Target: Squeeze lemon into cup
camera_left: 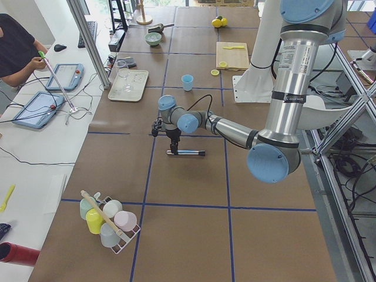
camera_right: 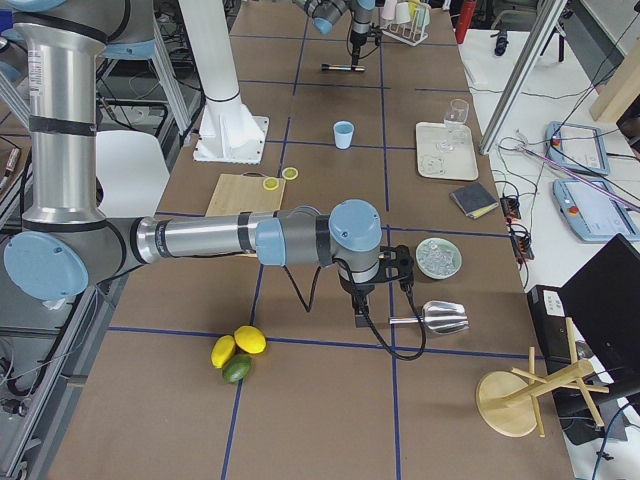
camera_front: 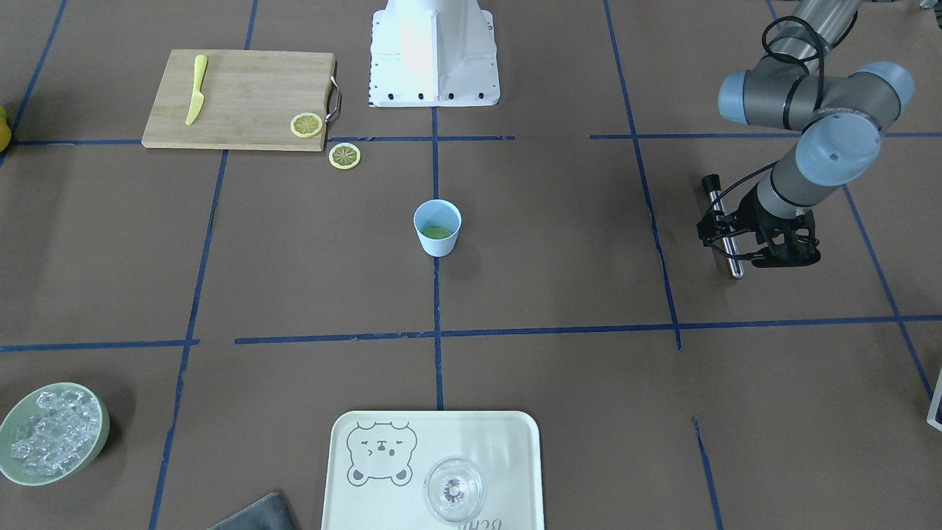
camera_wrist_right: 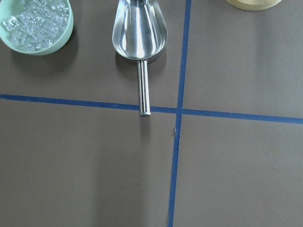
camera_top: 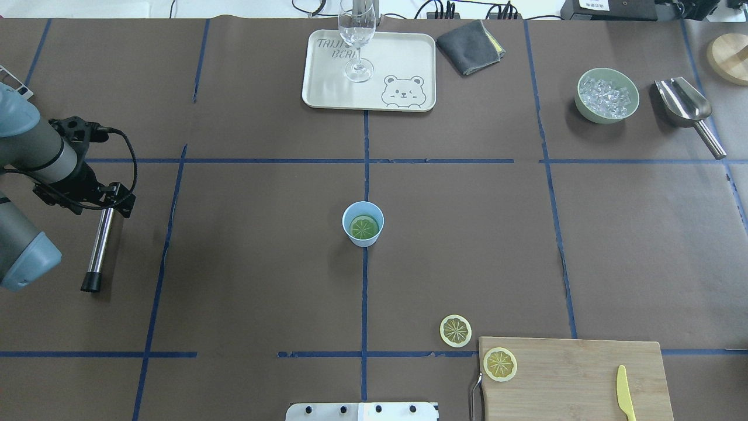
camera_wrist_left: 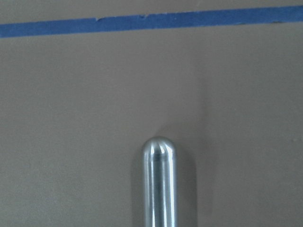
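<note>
Front-facing: cup is light-blue plastic, tapered and handleless, upright mid-surface on brown paper with a blue tape grid. lemon lies flat in its bottom, a thin yellow-green disc partly hidden by the rim. Far left: board slice sits on a corner of the bamboo cutting board, loose slice just off it. Yellow plastic knife is on the board.

Overhead: the lemon shows pale rind and spoked segments, narrower than the cup mouth. left end effector sits at the far end of a polished steel rod with a black cap on its near end. Can't tell if it pinches the rod.

Exterior left: rod lies flat under the near arm's tool.

Exterior right: right end effector hangs near the steel scoop and the pale green bowl of ice. Fingers spread or pressed together, can't tell.

Left wrist: rounded mirror-finish rod tip.

Right wrist: scoop's tube handle ends on the tape line.
</note>
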